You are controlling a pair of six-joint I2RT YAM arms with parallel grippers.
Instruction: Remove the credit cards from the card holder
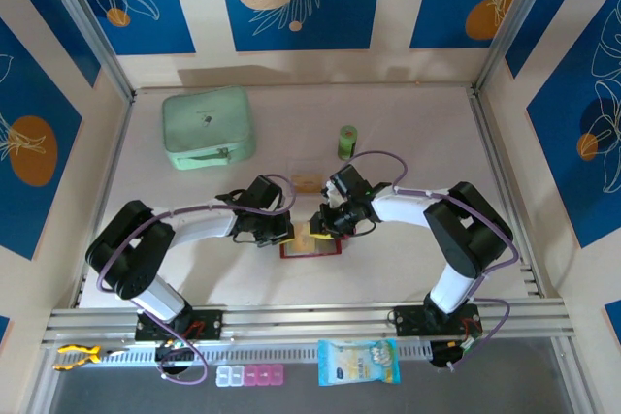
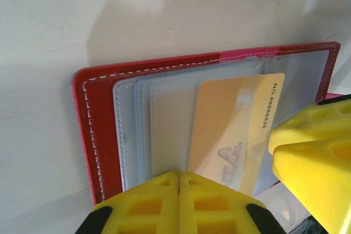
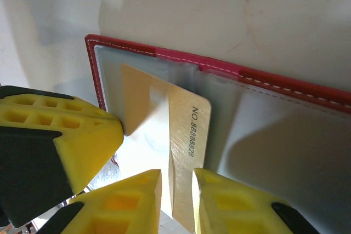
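The dark red card holder (image 1: 312, 250) (image 2: 93, 113) (image 3: 274, 78) lies open on the table, clear sleeves up. A gold credit card (image 2: 236, 130) (image 3: 189, 130) printed "NO.8888826" sticks partway out of a sleeve and bends upward. My right gripper (image 1: 328, 225) (image 3: 178, 187) straddles the card's free end, narrowly open: the card rests against one finger, and a sliver of gap shows at the other. My left gripper (image 1: 281, 232) (image 2: 179, 182) is almost shut, pinching the sleeves beside the card. A clear box with something tan in it stands on the table behind the holder.
A mint-green zip case (image 1: 208, 128) sits at the back left and a small green cylinder (image 1: 347, 142) at the back middle. On the front rail lie a blue-white packet (image 1: 358, 362), a pill organiser (image 1: 250, 374) and a yellow tool (image 1: 78, 354). Walls close three sides.
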